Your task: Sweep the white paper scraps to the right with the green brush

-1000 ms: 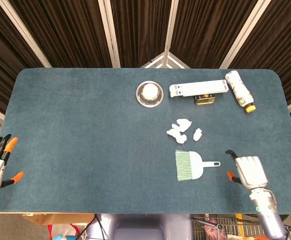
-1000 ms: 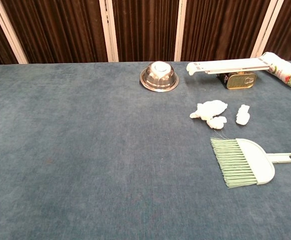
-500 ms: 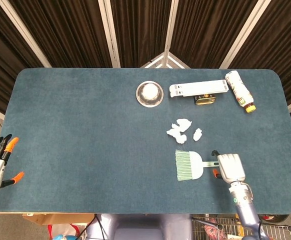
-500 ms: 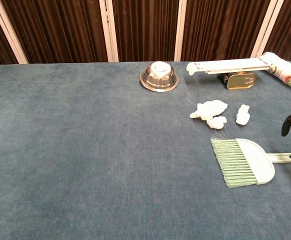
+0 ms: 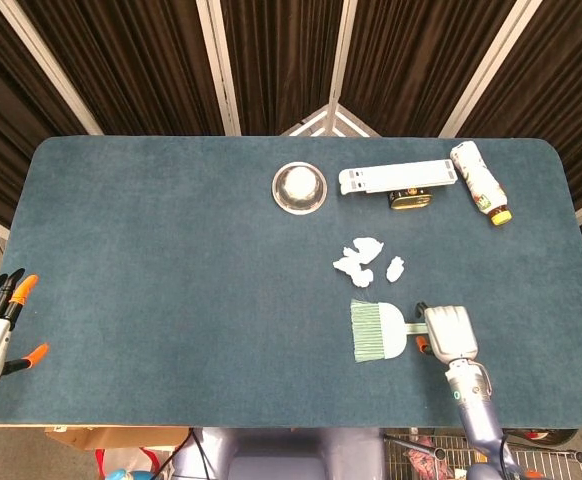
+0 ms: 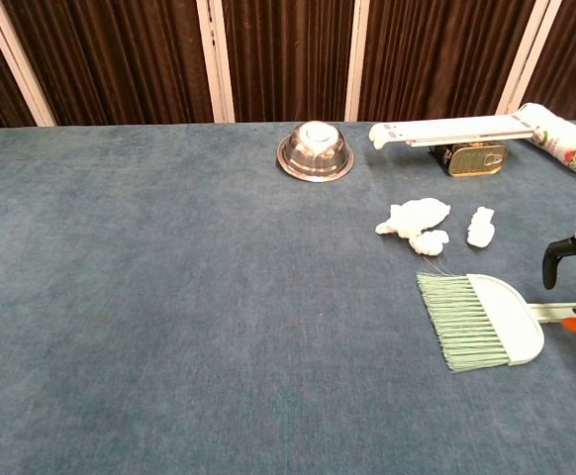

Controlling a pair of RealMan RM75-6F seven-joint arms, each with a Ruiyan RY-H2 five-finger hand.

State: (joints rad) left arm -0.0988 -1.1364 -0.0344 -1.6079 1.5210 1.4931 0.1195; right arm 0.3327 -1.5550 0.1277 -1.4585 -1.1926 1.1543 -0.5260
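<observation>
Where dark curtains hang, blue table spreads.

A lab test rig: felt-covered table before dark curtains.

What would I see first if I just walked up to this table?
Probably the green brush lying near the front right, with the robot's right hand over its handle. Just behind the bristles is a little pile of white paper scraps, and a shiny metal bowl sits upside down farther back.
</observation>
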